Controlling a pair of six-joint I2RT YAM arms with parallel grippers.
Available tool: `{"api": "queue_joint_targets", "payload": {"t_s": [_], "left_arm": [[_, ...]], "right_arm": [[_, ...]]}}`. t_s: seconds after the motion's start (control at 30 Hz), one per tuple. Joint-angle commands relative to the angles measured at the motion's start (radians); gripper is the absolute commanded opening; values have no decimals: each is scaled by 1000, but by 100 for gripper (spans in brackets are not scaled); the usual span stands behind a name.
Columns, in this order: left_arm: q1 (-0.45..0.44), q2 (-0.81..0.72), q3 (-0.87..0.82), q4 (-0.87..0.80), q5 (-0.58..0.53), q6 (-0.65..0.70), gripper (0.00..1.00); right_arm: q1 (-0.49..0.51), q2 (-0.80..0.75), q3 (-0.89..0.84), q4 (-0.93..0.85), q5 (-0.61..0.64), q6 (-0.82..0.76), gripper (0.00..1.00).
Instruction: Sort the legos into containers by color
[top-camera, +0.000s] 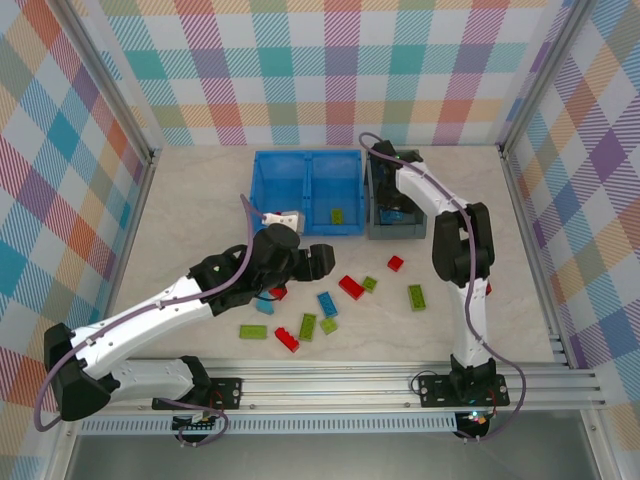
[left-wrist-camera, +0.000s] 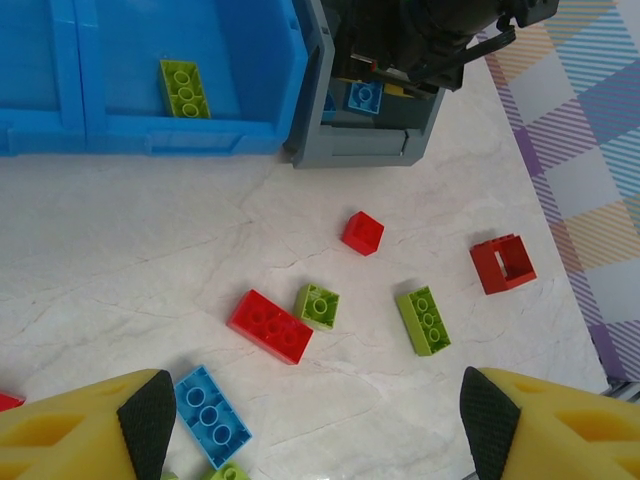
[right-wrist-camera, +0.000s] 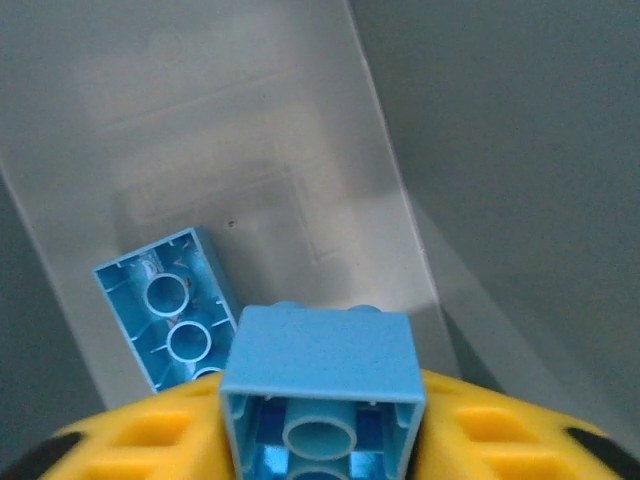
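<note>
Our right gripper (right-wrist-camera: 320, 430) clamps a blue brick (right-wrist-camera: 318, 370) over the far grey bin (top-camera: 385, 233), where we see a light-blue brick (right-wrist-camera: 165, 315) inside. Meanwhile our left gripper (left-wrist-camera: 318, 425) gapes wide and empty above the loose legos (left-wrist-camera: 270, 325). One green brick (left-wrist-camera: 185, 88) sits in the blue bin (left-wrist-camera: 40, 135); we judge most still unsorted.

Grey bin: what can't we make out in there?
- Top external: grey bin floor, hidden under right arm.
- Left wrist: most contents, behind that arm; one blue brick shows.
- Right wrist: held blue brick covers the lying brick's near end.
</note>
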Motion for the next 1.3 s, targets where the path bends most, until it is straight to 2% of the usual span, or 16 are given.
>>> {"api": "queue_joint_targets", "payload": {"t_s": [0.0,0.13,0.3,0.43,0.53,0.67,0.8,0.9,1.07,1.13,1.27], "left_arm": [[-15,11,24,14,-5,9,77],[-17,25,24,26,9,8,77],[-27,71,44,49,39,8,76],[-57,190,123,74,97,18,75],[-107,334,222,88,120,25,73],[-163,537,355,128,134,-10,66],[-190,761,547,132,170,-48,58],[-208,921,715,125,193,-42,56],[-222,1155,985,56,194,-26,54],[-224,1230,1058,60,187,-16,50],[-227,1361,1217,46,198,-35,47]], "right_arm": [[-3,-13,29,-48,12,-21,53],[9,-73,18,-39,4,-40,61],[24,-225,-5,-49,7,-61,57],[16,-418,-98,-87,37,-63,58],[-23,-594,-233,-127,17,-30,58],[-63,-838,-405,-180,-9,26,59],[-69,-1042,-470,-262,23,76,61],[-71,-1179,-519,-298,50,104,63],[-71,-1331,-590,-347,71,156,64],[-71,-1382,-610,-354,72,168,64],[-72,-1433,-624,-362,83,175,64]]}}
